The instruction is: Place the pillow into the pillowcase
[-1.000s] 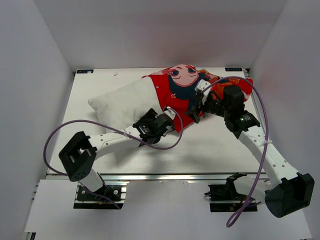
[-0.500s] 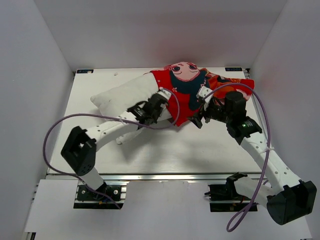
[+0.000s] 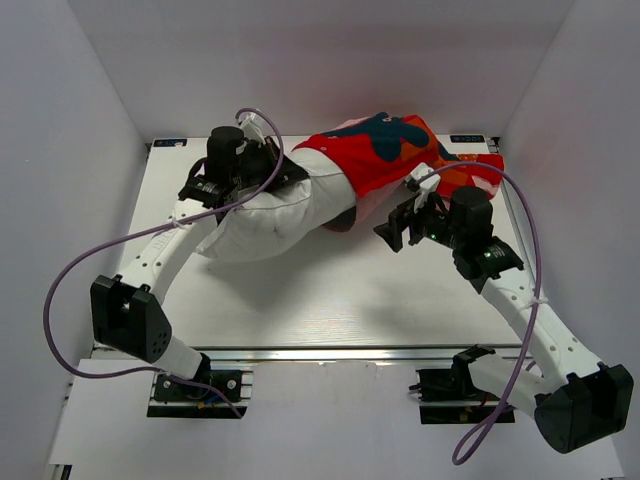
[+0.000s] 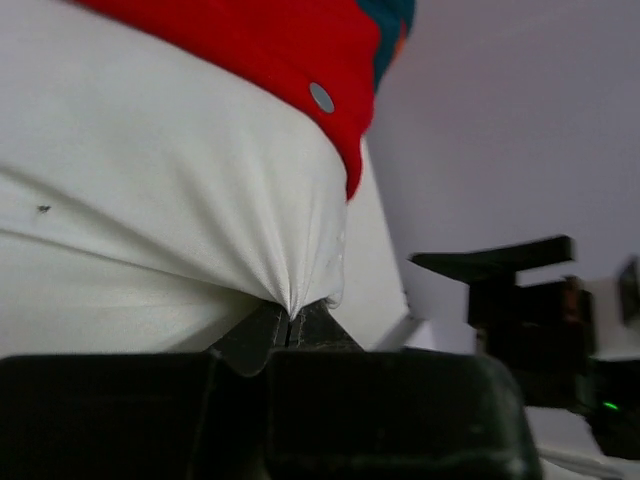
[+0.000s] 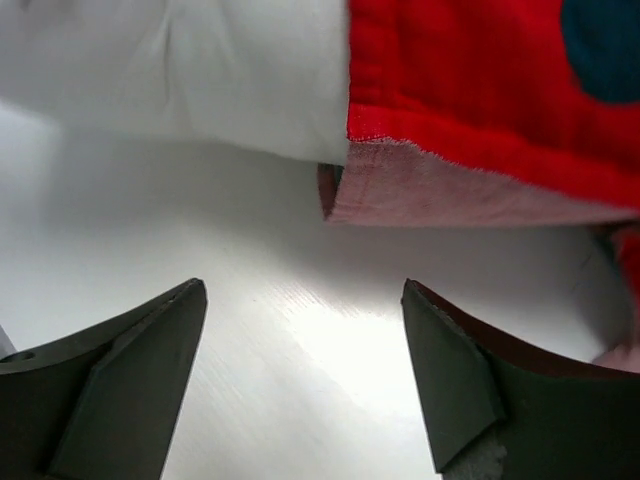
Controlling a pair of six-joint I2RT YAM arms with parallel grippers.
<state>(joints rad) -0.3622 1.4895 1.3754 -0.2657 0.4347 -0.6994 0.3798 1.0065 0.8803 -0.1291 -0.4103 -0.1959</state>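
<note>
The pillow (image 3: pixel 270 210) has its right end inside the red pillowcase (image 3: pixel 400 160), and the fabric hides how deep it goes. The left fingers (image 4: pixel 258 338) pinch a pillow fold. The right fingers (image 5: pixel 120 380) hang spread above the desk (image 3: pixel 330 300).

Robot lab cell: plain white walls (image 3: pixel 320 60) L/R/far, white tabletop (image 3: pixel 330 300), alu rail (image 3: pixel 330 353) w/ arm mounts (image 3: pixel 200 385) near edge.

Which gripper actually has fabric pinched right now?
The left gripper: its jaws are shut on a pucker of the white pillow. The right gripper has open jaws over the table, short of the pillowcase hem, holding nothing.
</note>
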